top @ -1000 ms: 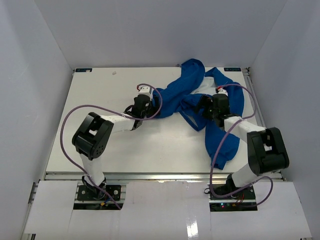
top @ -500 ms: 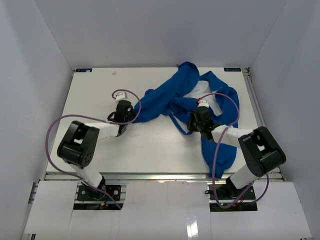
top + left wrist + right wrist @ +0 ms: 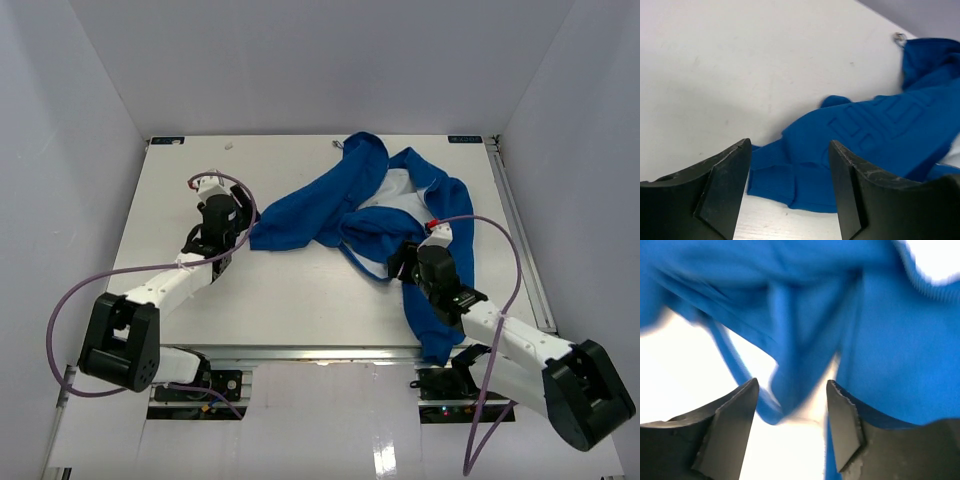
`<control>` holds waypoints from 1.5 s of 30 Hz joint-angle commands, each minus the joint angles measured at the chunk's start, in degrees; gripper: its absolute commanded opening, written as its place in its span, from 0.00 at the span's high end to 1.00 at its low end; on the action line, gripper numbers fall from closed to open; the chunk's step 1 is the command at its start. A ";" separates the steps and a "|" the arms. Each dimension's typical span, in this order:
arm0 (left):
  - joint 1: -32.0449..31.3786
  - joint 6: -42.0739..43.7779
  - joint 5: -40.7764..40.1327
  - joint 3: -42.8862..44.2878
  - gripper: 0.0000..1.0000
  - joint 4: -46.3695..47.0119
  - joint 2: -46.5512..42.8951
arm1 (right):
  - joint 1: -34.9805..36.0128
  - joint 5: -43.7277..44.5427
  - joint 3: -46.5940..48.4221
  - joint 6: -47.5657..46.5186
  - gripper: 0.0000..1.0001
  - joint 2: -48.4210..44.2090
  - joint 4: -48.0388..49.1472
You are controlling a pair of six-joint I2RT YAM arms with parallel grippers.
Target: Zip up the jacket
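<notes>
The royal-blue jacket [image 3: 330, 195] lies crumpled over the back right of the table, white lining [image 3: 392, 190] showing at its middle. One sleeve reaches left and ends in a ribbed cuff [image 3: 257, 240]. My left gripper [image 3: 233, 225] is open and empty just left of that cuff. In the left wrist view the cuff [image 3: 772, 182] lies flat on the table between and beyond my open fingers [image 3: 725, 185]. My right gripper [image 3: 402, 262] is open and empty at the jacket's near folded edge. The right wrist view shows blurred blue fabric [image 3: 790, 385] just ahead of the open gripper [image 3: 792, 425].
The white table [image 3: 180, 180] has raised walls on three sides. Another blue part of the jacket [image 3: 432, 325] runs down toward the near edge beside my right arm. A small metal piece [image 3: 899, 37] sits at the jacket's far edge.
My left gripper moved left, the sleeve came with it, and the cuff now lies free in front of it. My right gripper drew back toward the near edge, off the jacket's middle.
</notes>
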 commanded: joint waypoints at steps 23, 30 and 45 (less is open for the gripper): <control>-15.84 17.33 39.38 27.27 0.26 4.50 32.81 | -15.98 3.48 34.92 -14.59 0.27 29.56 -12.67; -16.69 15.32 42.11 24.23 0.83 9.41 31.99 | -17.93 7.09 41.05 -15.23 0.31 37.36 -12.63; -18.02 11.39 46.44 10.99 1.00 19.48 22.06 | -18.22 7.76 42.05 -14.17 0.36 33.06 -16.14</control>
